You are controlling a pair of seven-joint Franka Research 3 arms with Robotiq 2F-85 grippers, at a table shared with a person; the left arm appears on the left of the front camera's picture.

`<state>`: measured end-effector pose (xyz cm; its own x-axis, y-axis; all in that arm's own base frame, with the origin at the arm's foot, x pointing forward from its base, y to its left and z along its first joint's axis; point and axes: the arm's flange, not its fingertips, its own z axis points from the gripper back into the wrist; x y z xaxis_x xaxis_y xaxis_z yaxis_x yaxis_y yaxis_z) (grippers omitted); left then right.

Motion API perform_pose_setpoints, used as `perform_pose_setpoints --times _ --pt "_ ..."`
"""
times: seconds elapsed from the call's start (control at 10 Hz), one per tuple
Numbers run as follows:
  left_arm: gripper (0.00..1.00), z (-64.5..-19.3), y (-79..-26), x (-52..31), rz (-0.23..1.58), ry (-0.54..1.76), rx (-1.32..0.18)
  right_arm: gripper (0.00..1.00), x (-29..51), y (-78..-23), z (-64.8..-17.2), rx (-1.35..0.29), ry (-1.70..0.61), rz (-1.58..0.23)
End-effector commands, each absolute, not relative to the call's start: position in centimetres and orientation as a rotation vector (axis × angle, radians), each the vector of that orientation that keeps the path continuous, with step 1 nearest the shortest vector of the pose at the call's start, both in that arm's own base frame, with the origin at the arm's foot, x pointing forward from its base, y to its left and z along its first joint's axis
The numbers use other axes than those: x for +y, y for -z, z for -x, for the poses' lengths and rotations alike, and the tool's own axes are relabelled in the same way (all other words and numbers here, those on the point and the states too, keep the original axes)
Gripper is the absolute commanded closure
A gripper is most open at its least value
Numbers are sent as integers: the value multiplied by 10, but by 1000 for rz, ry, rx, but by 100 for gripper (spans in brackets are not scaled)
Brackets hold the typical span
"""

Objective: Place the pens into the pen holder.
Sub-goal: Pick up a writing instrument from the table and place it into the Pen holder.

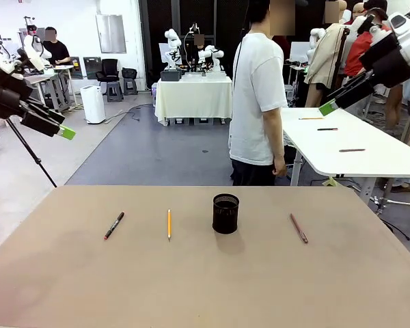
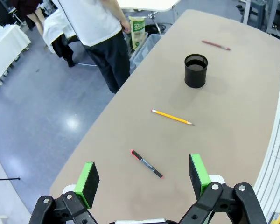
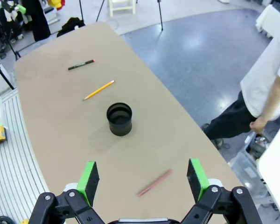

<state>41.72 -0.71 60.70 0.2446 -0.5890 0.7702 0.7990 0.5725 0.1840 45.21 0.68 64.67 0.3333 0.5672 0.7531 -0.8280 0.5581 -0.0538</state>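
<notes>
Nothing is done yet, as far as can be judged. The left gripper [image 2: 142, 173] and right gripper [image 3: 142, 173] hang raised at either side of the table [image 1: 191, 294], jaws spread wide and holding nothing. Farther across the tabletop all three pens lie flat in a loose row with the pen holder [image 1: 225, 213], which stands upright and looks empty, so all three remain to be placed. Counted: one black pen with red ends [image 1: 114, 225] at the left, one orange-yellow pencil [image 1: 169, 224] between it and the holder, one reddish-brown pen [image 1: 298, 228] right of the holder, and one holder. Beyond the far edge stands one person [image 1: 257, 102].
</notes>
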Motion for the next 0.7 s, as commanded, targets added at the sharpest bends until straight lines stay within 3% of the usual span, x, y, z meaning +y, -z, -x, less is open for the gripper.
perform_pose_setpoints --times 0.0,0.6 --pt "0 -423 -602 8 293 956 -955 0 -8 -642 -449 -828 -976 -426" --pt "0 -421 -605 8 284 939 -936 0 -33 -629 -435 -798 -942 -436"
